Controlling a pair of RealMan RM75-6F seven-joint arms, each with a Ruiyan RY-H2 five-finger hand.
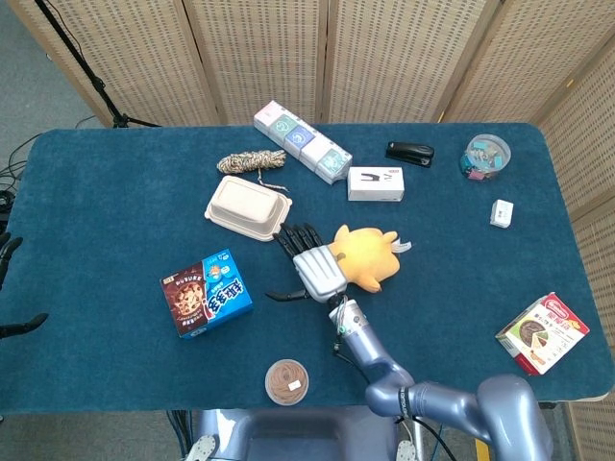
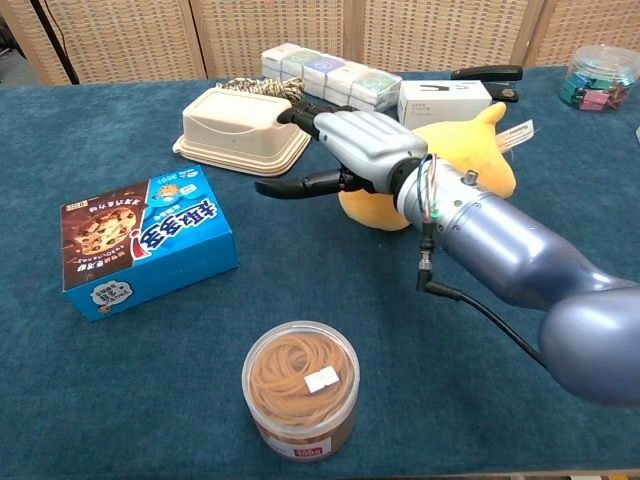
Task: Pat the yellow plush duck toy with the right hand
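Yellow plush duck (image 1: 368, 257) lies mid-bench (image 1: 115, 202), just right of the beige food container (image 1: 247, 208), long axis approx. left-right. Right hand (image 1: 315, 270) sits at the duck's left end, offset left of its body, fingers spread, holding nothing. Judgement: pat requires shift rightward. Left hand (image 1: 8, 252) well apart at far left edge, open and empty.
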